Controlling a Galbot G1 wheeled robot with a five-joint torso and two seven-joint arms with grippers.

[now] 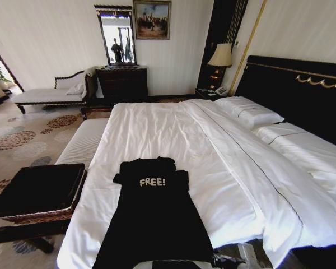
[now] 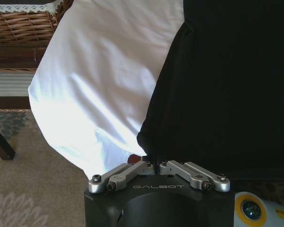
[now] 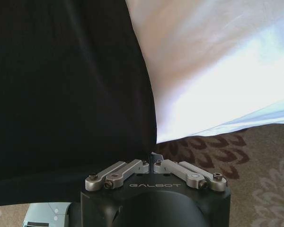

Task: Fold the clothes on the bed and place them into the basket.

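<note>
The black T-shirt (image 1: 154, 218) with white "FREE!" lettering lies flat on the bed (image 1: 173, 129), its collar toward the far side and its lower part hanging over the near edge. In the left wrist view my left gripper (image 2: 155, 164) is shut on one bottom corner of the T-shirt (image 2: 227, 85), against the white duvet (image 2: 99, 80). My right gripper (image 3: 153, 161) is shut on the other bottom corner of the T-shirt (image 3: 66, 85). The wicker basket (image 1: 36, 188), topped with black fabric, stands left of the bed's foot; its woven wall (image 2: 19, 26) shows in the left wrist view.
A striped bench (image 1: 81, 143) runs along the bed's left side behind the basket. Pillows (image 1: 249, 112) and the black headboard (image 1: 302, 89) lie at the right. A chaise longue (image 1: 47, 92), dresser (image 1: 122, 83) and lamp (image 1: 220, 56) stand at the far wall. Patterned carpet (image 1: 17, 137) lies left.
</note>
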